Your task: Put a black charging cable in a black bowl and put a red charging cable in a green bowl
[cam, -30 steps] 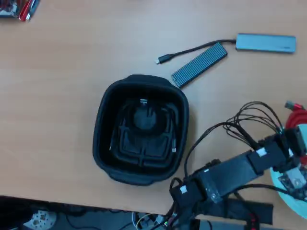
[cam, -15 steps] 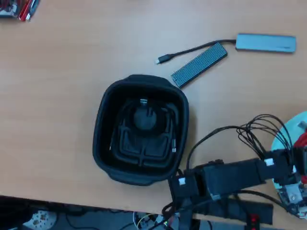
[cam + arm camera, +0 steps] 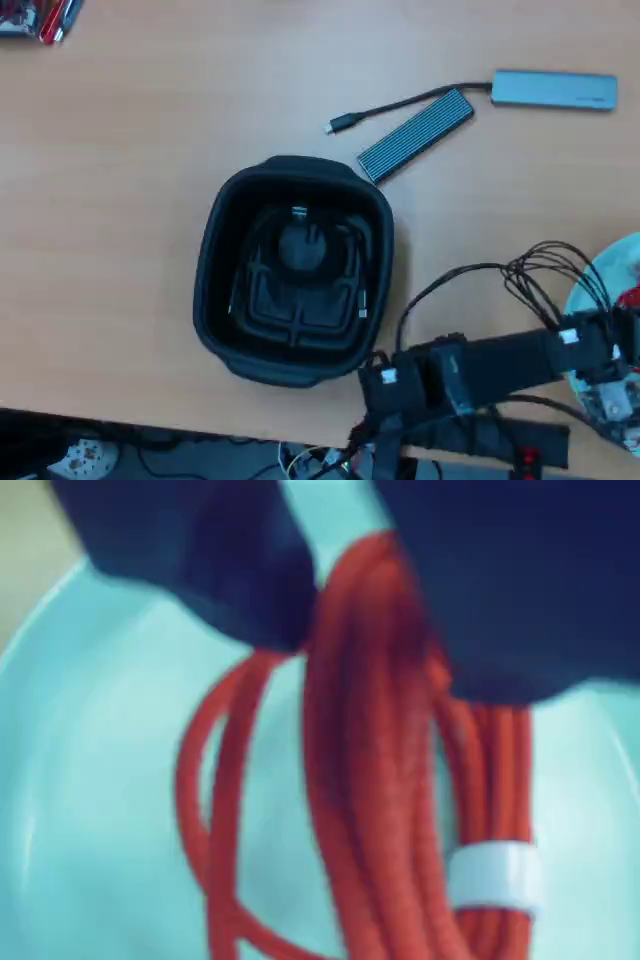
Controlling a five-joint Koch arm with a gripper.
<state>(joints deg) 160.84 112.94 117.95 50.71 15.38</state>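
From the wrist view, the thick bright red coiled charging cable (image 3: 390, 780) hangs straight down out of the dark gripper (image 3: 365, 610), whose jaws are clamped on the top of the coil. Its strands and the small white tie (image 3: 495, 875) dangle directly above the smooth floor of the pale mint round bowl (image 3: 90, 780). So the drop is simply downward; the coil's long axis runs from the jaws toward the dish, and I judge that letting go here would land it inside. In the overhead view the arm (image 3: 480, 370) reaches along the table's near edge to the right edge, where only a sliver of that bowl (image 3: 585, 290) shows. The thin black coiled cable (image 3: 300, 245) seems already to lie in the matt black squarish container (image 3: 215, 250) mid-table.
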